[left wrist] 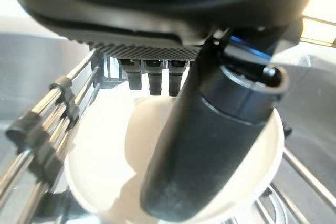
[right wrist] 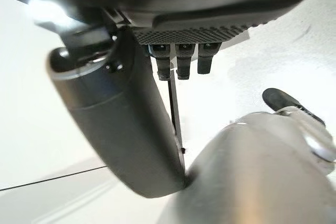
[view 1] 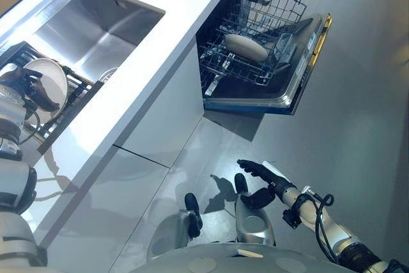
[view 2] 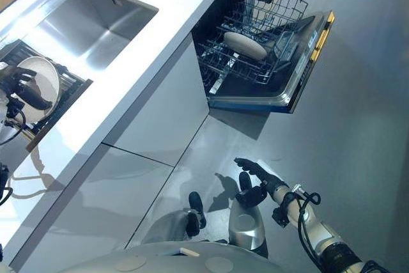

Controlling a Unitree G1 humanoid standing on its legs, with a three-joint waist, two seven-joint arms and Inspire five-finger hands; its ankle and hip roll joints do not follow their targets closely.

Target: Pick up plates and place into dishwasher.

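One white plate [left wrist: 173, 182] sits directly under my left hand [view 1: 30, 87] in the drying rack [view 1: 67, 97], thumb across its face; whether I've actually gripped it I can't tell. Next, I lift and carry it to the dishwasher [view 1: 268, 49]. My right hand [view 1: 262, 180] hangs relaxed, holding nothing.

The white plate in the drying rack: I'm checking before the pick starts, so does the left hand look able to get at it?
Probably yes. The left hand is already at the white plate in the drying rack beside the sink, its thumb lying across the plate's face, with nothing between them.
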